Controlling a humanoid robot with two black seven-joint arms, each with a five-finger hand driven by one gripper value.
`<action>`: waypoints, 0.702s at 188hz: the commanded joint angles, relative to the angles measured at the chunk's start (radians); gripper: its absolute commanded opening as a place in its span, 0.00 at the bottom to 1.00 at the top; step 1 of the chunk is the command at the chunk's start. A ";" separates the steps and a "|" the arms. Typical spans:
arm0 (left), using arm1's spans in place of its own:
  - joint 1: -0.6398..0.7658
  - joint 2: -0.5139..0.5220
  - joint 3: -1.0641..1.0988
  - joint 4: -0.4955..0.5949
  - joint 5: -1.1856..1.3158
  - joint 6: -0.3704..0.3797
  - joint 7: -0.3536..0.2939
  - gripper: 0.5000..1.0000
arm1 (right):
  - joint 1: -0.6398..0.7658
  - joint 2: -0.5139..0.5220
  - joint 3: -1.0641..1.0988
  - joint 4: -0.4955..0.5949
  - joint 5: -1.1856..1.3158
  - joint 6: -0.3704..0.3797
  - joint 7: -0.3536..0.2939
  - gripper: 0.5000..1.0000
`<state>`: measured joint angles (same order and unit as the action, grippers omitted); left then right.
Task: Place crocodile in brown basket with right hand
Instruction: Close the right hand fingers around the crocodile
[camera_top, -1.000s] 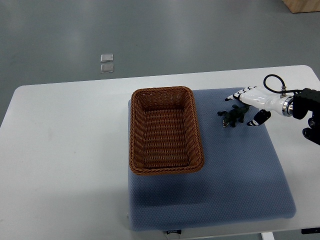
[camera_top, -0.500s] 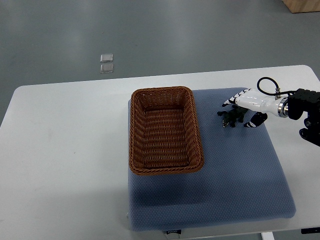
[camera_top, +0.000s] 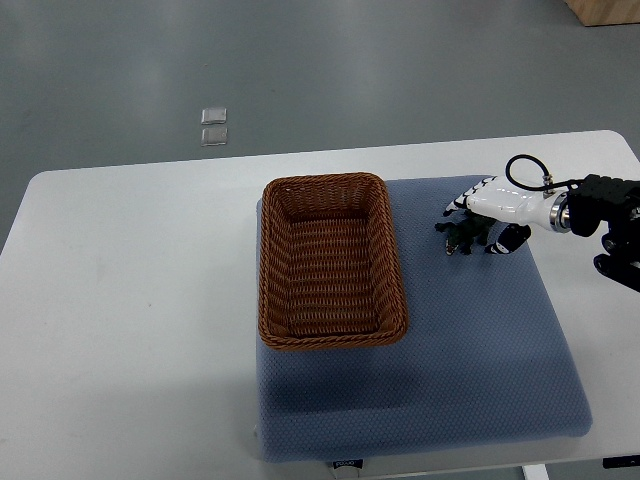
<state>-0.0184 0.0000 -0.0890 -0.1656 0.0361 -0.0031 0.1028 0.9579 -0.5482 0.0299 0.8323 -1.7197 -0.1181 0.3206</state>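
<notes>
Along the bottom of the frame, a white surface (camera_top: 130, 330) is being covered at centre-right by a blue padded mat (camera_top: 420, 380). Left of centre on that mat, a brown basket (camera_top: 270, 270) is being carried. Right of the basket and clear of its rim, the crocodile (camera_top: 462, 234) is being borne flat by the mat. At the toy's right end, the right hand (camera_top: 492, 205) is being held released, with fingers (camera_top: 458, 205) being stretched along the toy's upper side and nothing being grasped. Toward the upper left, two small clear squares (camera_top: 213, 127) are being shown on grey floor (camera_top: 400, 70).
</notes>
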 joint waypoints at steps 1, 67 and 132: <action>0.000 0.000 0.000 0.000 -0.001 0.000 0.000 1.00 | 0.001 0.001 -0.007 -0.013 -0.008 0.001 0.000 0.66; 0.000 0.000 0.000 0.000 0.001 0.000 0.000 1.00 | -0.001 0.002 -0.015 -0.025 -0.011 0.001 -0.002 0.60; 0.000 0.000 0.000 0.000 -0.001 0.000 0.000 1.00 | -0.001 0.016 -0.021 -0.038 -0.012 0.001 -0.005 0.53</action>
<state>-0.0184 0.0000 -0.0890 -0.1656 0.0356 -0.0031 0.1028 0.9583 -0.5338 0.0093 0.7966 -1.7317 -0.1166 0.3165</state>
